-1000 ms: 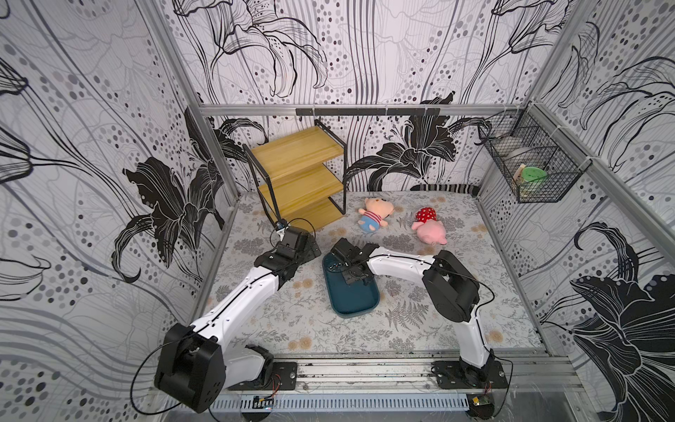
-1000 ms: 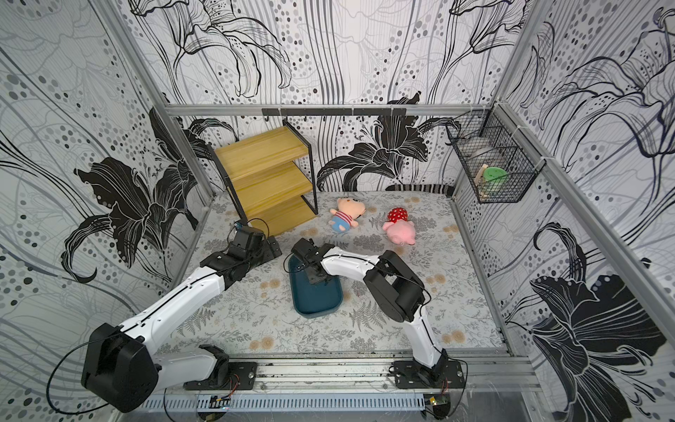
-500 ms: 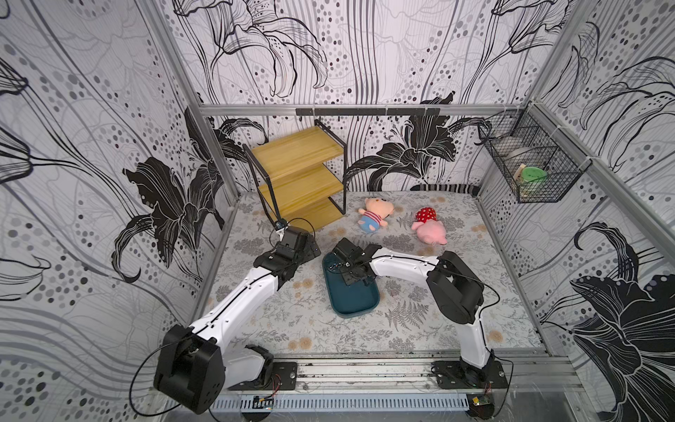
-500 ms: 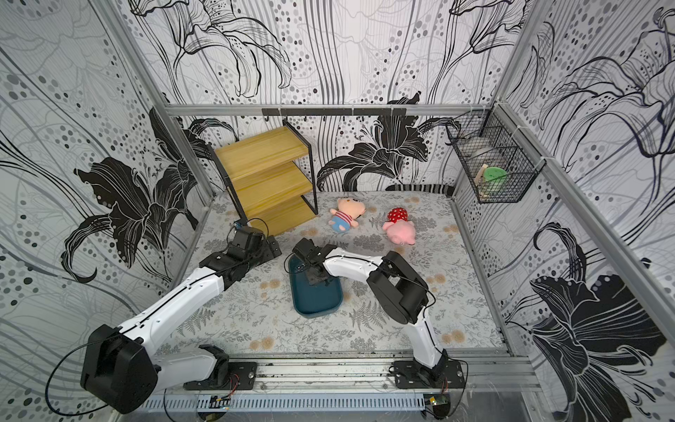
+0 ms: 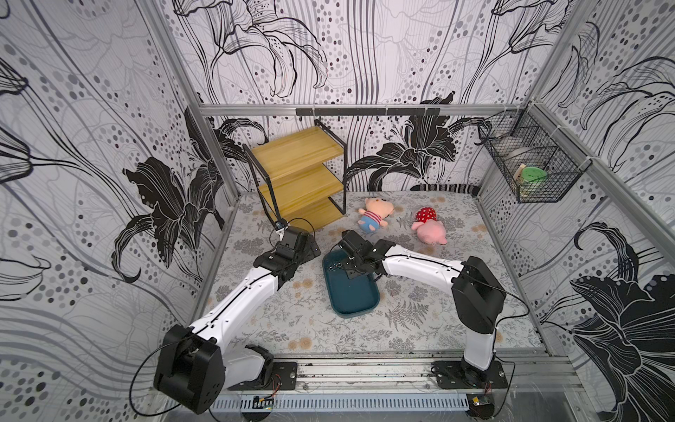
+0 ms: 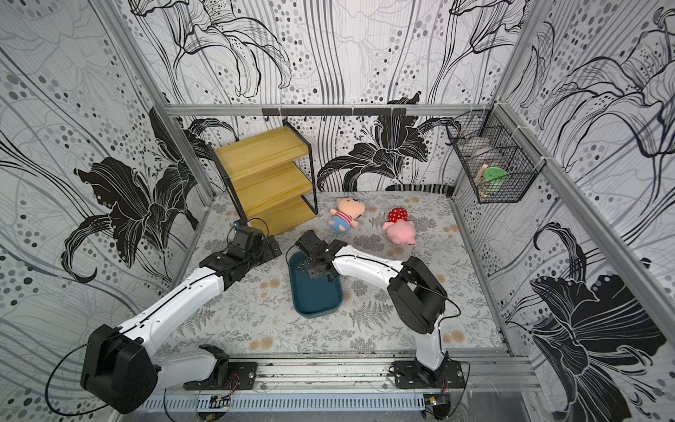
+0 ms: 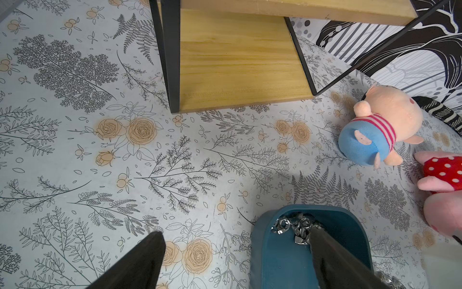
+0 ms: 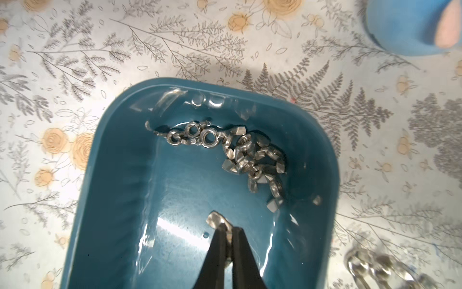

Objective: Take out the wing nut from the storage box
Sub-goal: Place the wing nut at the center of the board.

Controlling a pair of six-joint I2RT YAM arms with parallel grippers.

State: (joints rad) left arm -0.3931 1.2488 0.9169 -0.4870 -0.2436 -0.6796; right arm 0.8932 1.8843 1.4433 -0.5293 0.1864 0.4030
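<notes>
Black tapered tips of the right gripper (image 8: 229,231) are pressed together on a shiny metal wing nut (image 8: 215,219). It is held over the glossy bare floor of the teal plastic storage box (image 8: 120,175), inside the raised, rounded rim. Open floor is seen around the tips. A heap of silvery nuts (image 8: 252,160) is bunched near one end wall. The left gripper (image 7: 235,234) is held spread beside that end, over the floral mat (image 5: 299,314). A striped plush (image 5: 372,219), a pink plush (image 5: 429,228) and a wooden shelf (image 5: 299,175) are set well apart from the box.
</notes>
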